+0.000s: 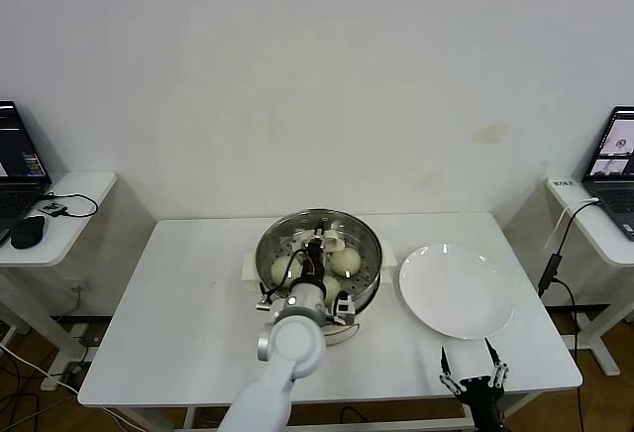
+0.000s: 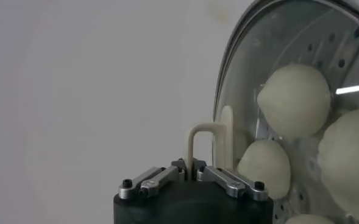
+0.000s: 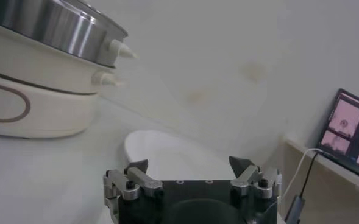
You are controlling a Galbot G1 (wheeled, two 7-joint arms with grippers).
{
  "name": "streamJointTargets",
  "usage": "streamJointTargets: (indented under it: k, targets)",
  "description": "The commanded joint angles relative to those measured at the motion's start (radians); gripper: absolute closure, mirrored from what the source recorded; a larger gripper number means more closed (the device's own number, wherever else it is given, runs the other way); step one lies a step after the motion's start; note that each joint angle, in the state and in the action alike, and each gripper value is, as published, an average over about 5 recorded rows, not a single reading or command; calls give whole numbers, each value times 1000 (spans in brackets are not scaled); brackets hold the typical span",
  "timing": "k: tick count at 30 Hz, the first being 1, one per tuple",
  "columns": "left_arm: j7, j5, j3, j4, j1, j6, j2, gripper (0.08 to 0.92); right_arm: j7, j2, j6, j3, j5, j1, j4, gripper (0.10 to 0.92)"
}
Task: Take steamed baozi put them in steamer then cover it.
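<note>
The steamer stands mid-table on its white base. The glass cover lies over it, and several cream-white steamed baozi show through the glass on the perforated tray. My left gripper reaches over the pot. Its fingers are shut close on one leg of the cover's cream handle. My right gripper rests open and empty near the table's front right edge, in front of the plate.
A bare white plate lies right of the steamer, seen also in the right wrist view. Side desks with laptops flank the table. A cable hangs at the right.
</note>
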State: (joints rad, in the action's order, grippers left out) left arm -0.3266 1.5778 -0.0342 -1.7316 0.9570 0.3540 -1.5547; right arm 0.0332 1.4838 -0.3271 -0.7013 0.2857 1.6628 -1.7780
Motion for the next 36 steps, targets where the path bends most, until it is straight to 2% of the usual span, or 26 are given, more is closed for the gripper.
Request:
streamJointTargets:
  k: [1, 9, 15, 18, 20, 24, 28, 31, 36]
  targets:
    - [3, -42, 5, -90, 30, 1, 28, 740, 0, 2, 2, 3, 0, -1, -1, 202]
    - [26, -155, 11, -287, 143, -5, 122, 506, -1, 0, 5, 4, -1, 0, -1, 203]
    - [63, -249, -9, -455, 296, -31, 174, 333, -2, -11, 4, 7, -4, 9, 0, 203]
    - [130, -390, -42, -526, 421, -66, 196, 248, -1, -25, -1, 6, -10, 17, 2, 203]
    - [201, -584, -93, -550, 500, -129, 202, 205, -1, -36, -7, 5, -19, 23, 0, 203]
    - [356, -1119, -266, -543, 593, -287, 219, 179, -6, -43, -12, 20, -42, 29, -12, 203]
    - [476, -1567, -434, -521, 653, -332, 277, 177, -19, -32, -3, 48, -66, 26, -32, 203]
    - [502, -1795, -516, -492, 703, -341, 307, 177, -31, -33, -4, 64, -86, 32, -50, 202]
    - [515, -1888, -576, -415, 766, -410, 298, 177, -52, -55, 10, 74, -150, 53, -75, 203]
